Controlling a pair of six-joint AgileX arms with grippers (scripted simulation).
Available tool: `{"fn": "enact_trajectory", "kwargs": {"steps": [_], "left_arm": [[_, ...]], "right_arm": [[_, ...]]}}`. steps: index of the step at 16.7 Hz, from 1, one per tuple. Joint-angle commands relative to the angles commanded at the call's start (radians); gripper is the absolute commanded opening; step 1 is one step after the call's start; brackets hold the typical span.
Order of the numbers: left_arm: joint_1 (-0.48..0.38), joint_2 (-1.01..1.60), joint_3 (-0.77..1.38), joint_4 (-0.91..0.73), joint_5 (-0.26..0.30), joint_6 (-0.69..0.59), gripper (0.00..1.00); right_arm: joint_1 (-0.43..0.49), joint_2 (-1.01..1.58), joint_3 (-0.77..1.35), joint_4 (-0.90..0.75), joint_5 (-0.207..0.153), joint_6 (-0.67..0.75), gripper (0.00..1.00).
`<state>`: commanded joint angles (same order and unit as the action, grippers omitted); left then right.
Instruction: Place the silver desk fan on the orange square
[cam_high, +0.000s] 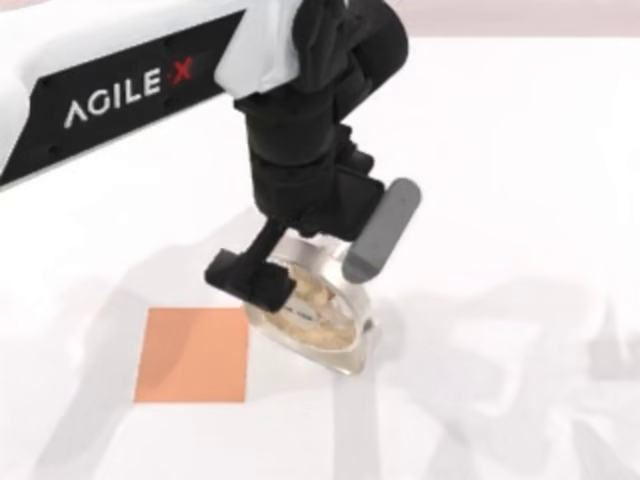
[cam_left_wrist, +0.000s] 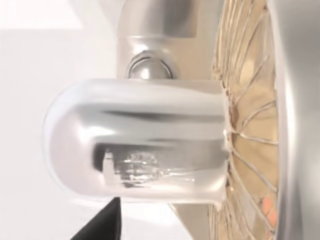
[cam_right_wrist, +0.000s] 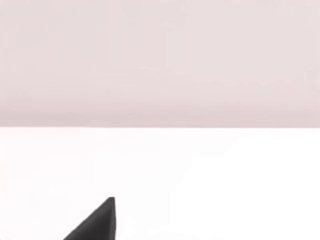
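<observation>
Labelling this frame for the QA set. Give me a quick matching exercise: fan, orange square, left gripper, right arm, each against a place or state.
Things:
1. fan
2. orange square
3. left gripper
4. right arm

Places or states:
A. flat on the table, nothing on it
B. out of the top view
C. tilted, just right of the square, between the fingers
D. fingers either side of the fan's ring

Pairs: 1-C, 2-A, 3-D, 4-B
</observation>
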<state>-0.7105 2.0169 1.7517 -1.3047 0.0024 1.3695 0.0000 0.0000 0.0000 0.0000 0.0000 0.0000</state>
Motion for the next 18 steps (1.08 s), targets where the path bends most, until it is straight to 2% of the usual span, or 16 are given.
{"fn": "enact_trajectory", "kwargs": {"steps": [11, 18], "left_arm": [[0.0, 0.0, 0.0, 0.0, 0.0, 0.0, 0.02], [0.0, 0.0, 0.0, 0.0, 0.0, 0.0, 0.0]], "right_arm": [[0.0, 0.0, 0.0, 0.0, 0.0, 0.0, 1.0], [0.0, 0.0, 0.0, 0.0, 0.0, 0.0, 1.0]]}}
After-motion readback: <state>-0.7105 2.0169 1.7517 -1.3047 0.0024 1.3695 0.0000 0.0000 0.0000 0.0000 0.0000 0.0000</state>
